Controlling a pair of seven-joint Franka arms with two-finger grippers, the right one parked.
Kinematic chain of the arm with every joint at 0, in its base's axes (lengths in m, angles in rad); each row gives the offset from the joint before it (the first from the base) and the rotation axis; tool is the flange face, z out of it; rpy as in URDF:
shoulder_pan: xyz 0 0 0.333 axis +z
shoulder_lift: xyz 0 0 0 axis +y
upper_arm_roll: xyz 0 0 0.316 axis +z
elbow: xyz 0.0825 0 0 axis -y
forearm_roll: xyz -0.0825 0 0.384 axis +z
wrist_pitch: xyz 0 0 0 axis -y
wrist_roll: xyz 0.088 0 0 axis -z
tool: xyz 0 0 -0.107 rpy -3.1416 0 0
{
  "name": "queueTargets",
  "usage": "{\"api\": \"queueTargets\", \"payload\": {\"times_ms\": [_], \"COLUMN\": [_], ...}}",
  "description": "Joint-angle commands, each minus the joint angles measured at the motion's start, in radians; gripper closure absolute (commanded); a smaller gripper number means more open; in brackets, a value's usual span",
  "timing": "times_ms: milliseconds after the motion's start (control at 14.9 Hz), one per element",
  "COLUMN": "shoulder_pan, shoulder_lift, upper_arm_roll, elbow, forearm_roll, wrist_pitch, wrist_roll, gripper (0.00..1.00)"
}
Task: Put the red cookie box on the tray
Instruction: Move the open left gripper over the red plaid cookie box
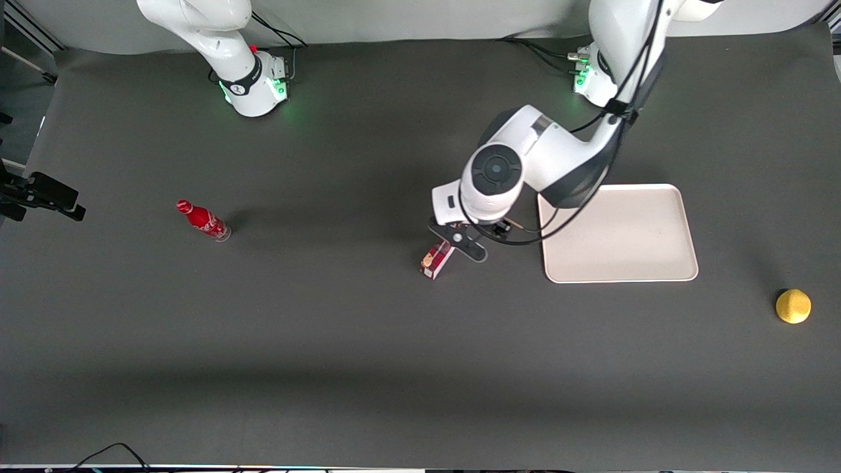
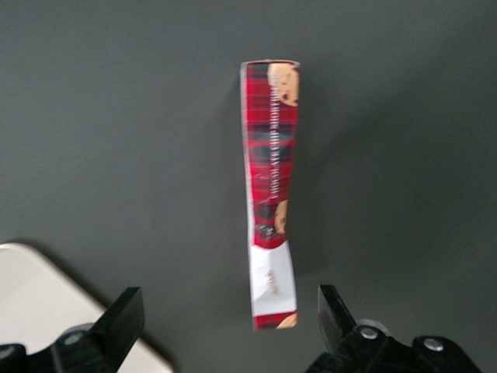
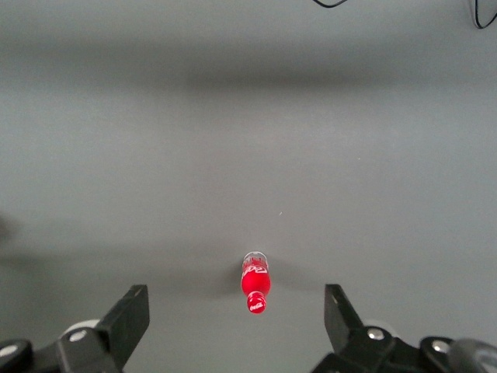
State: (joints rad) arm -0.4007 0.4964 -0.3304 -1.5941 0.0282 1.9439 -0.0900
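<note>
Red plaid cookie box point(image 2: 271, 194), white-ended, stands on edge below open hand point(image 2: 231, 318).

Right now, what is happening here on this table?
The left arm's gripper hangs open over the cookie box, one finger on each side, not holding it. The box stands on its narrow edge on the table, beside the tray, which has nothing on it. So the pick has not happened yet.

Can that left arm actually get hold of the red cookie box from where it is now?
Probably yes. The gripper hangs right above the red cookie box with its fingers open wide to either side of the box's narrow edge, and nothing stands between them.
</note>
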Motion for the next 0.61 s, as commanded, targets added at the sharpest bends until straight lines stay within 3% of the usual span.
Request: {"api": "queueTargets", "payload": {"times_ms": [0,336,538], "shoulder_pan": [-0.006,-0.03,-0.044], "shoulder_lift": [-0.003,0.082,0.129], "upper_arm_roll": [-0.03,-0.038,-0.038], "elbow": [-0.119,-0.162,-0.161], "forearm_roll": [0.027,0.14,0.156], "wrist_pitch": [0.171,0.331,0.395], "wrist_roll": [-0.088,-0.177,-0.207], "gripper": [0.0,0.0,0.0]}}
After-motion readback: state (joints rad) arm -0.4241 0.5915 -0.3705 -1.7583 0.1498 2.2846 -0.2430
